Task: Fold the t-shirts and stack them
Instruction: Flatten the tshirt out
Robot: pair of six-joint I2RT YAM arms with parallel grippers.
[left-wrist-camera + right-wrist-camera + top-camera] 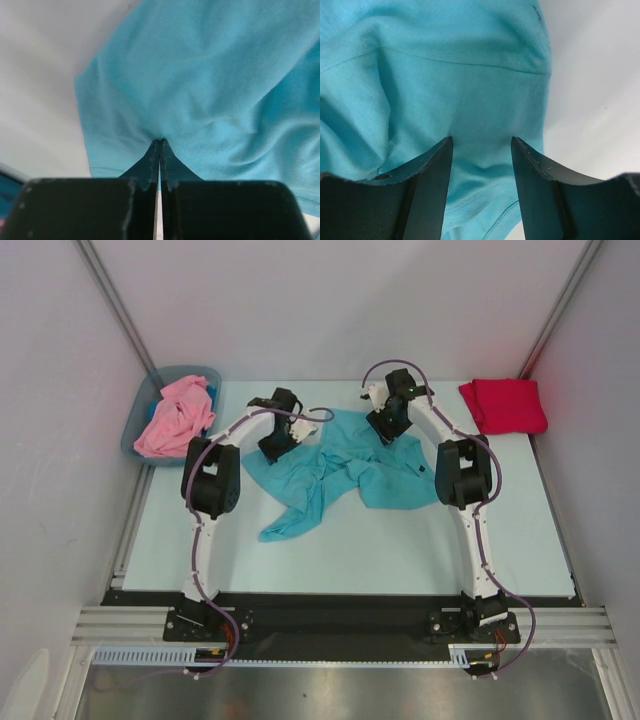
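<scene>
Left wrist cam: my left gripper (pixel 160 142) has both fingers (pixel 150 162) pressed flat together, no gap btw them. The tips are nipped on a small pucker of the teal t-shirt (pixel 210 85), and creases fan out from that spot. Cloth fills the view ahead and to the right. The shirt's edge runs down the left side, w/ pale table (pixel 40 75) beyond it.

Right wrist cam: my right gripper (pixel 482 142) has its fingers (pixel 432 170) spread apart, w/ teal cloth showing in the gap and under both tips. I'm gripping nothing on this side. A seam crosses the fabric further ahead, and the shirt's edge and bare table are off to the right.

Top cam: the teal shirt is crumpled mid-table, w/ one tail trailing toward the near left. My left gripper is down on its far-left part and my right gripper is over its far-right part. At the far left, the pink t-shirt (pixel 175 418) is bunched in the grey-blue bin (pixel 135 430) and spills over the rim. At the far right, the red t-shirt (pixel 503 405) lies folded on the table, well apart from the teal one.
</scene>
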